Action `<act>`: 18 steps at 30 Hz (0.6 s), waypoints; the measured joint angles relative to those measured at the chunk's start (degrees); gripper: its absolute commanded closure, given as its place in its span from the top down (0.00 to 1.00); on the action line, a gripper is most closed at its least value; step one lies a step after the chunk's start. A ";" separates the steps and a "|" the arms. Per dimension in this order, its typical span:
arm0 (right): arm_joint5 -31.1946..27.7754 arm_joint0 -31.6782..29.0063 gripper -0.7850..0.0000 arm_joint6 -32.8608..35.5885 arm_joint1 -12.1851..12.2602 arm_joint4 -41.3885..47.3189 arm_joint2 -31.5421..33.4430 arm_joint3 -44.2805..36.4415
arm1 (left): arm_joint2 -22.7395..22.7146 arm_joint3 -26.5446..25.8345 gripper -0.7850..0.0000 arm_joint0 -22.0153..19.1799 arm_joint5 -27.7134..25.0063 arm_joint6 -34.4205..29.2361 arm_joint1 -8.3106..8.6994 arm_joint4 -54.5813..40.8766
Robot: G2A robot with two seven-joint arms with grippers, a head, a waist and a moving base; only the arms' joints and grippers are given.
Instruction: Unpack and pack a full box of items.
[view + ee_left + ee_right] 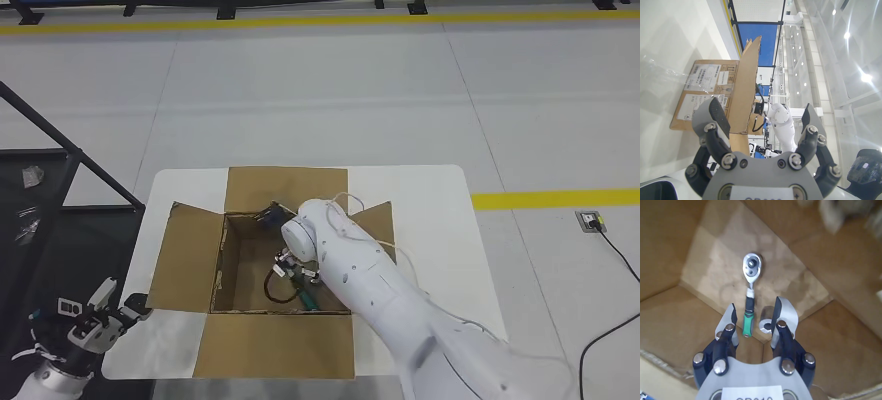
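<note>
An open cardboard box point(190, 258) stands on the white table point(430, 200), flaps spread out. Inside it, my right gripper point(755, 306) hangs open just above a ratchet wrench point(750, 285) with a green and black handle, lying on the box floor point(719, 262). A short metal cylinder point(766, 320) lies beside the wrench handle, partly behind one finger. From above, the right arm point(340, 260) covers much of the box's inside; a dark part of the arm's wrist shows at the far wall. My left gripper point(761, 115) is open and holds nothing, off the table's near left corner, facing the box's outer side point(704, 89).
A black metal frame point(60, 160) and dark stand sit left of the table. A raised box flap point(747, 83) stands between my left gripper and the right arm. Grey floor with yellow lines surrounds the table; a cable and socket point(590, 222) lie on the right.
</note>
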 measured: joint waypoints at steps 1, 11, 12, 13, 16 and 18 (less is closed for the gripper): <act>-1.28 0.29 0.60 0.02 0.36 0.72 0.72 -1.18 | 0.19 -0.08 1.00 -0.08 0.08 0.16 0.00 0.33; -5.24 -6.25 0.78 3.88 7.38 -0.87 8.15 -23.54 | 1.49 -2.34 1.00 0.08 0.31 1.40 -0.07 2.31; -4.56 -8.01 0.91 5.19 8.39 -1.92 9.22 -27.50 | 1.53 -2.65 1.00 0.19 0.25 1.51 -0.08 2.36; -3.41 -10.72 1.00 6.96 9.81 -3.71 10.85 -33.21 | 1.61 -3.08 1.00 0.34 0.18 1.63 -0.11 2.42; -0.65 -18.97 1.00 11.91 13.24 -9.35 15.36 -48.21 | 1.90 -4.24 1.00 0.70 0.04 1.95 -0.16 2.63; 0.73 -23.64 1.00 14.51 14.69 -12.99 17.49 -55.92 | 2.10 -4.93 1.00 0.92 0.00 2.14 -0.20 2.84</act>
